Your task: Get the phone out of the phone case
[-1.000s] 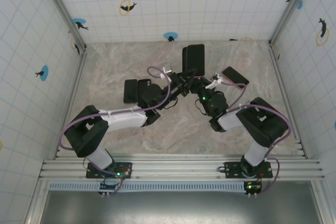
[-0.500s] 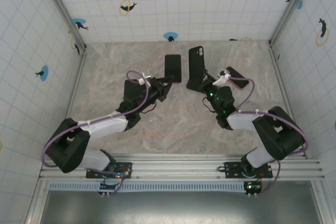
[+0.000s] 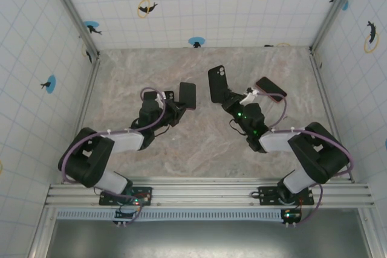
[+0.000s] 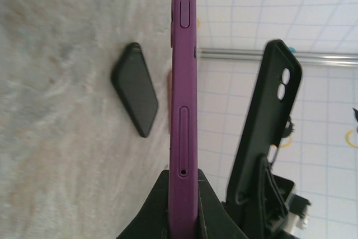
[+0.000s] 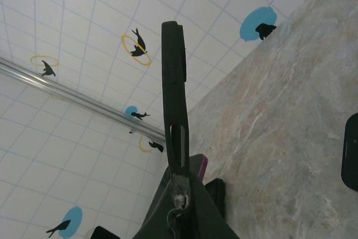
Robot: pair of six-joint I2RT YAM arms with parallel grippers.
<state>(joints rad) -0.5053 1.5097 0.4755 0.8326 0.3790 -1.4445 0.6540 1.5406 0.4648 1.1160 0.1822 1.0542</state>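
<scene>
Left wrist: left hand [image 4: 183,187] clamped on purple phone [image 4: 183,82] | right wrist: right hand [image 5: 178,186] clamped on case [image 5: 174,82]

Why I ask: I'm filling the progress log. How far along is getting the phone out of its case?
Done: the purple phone is out, with a gap between it and the black case. In hand: the left end effector grips the phone, the right end effector the empty case. Left: probably only setting both down.
</scene>
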